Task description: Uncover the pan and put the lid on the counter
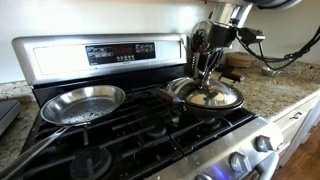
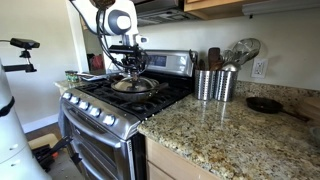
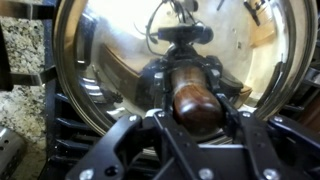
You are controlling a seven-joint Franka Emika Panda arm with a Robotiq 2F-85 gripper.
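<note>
Gripper (image 3: 192, 95) straddles the knob (image 3: 193, 112) of the lid (image 3: 100, 55) covering the pan (image 1: 205, 110).

So the arm (image 2: 112, 14) drops in from above the lid (image 1: 228, 97) and the wrist (image 1: 229, 12) sits straight over it, pointing down with a slight tilt in exterior view 1. The end effector (image 1: 207, 85) (image 2: 133, 72) hangs right down at the lid's centre, fingers aimed downward. In the wrist view the end effector (image 3: 190, 88) has its two fingers (image 3: 232, 82) sitting one on each side of the lid's knob (image 3: 195, 110), really close in, jaws narrowed to about the knob's width. Honestly can't tell whether the pads are actually squeezing it or just flanking it.
</note>
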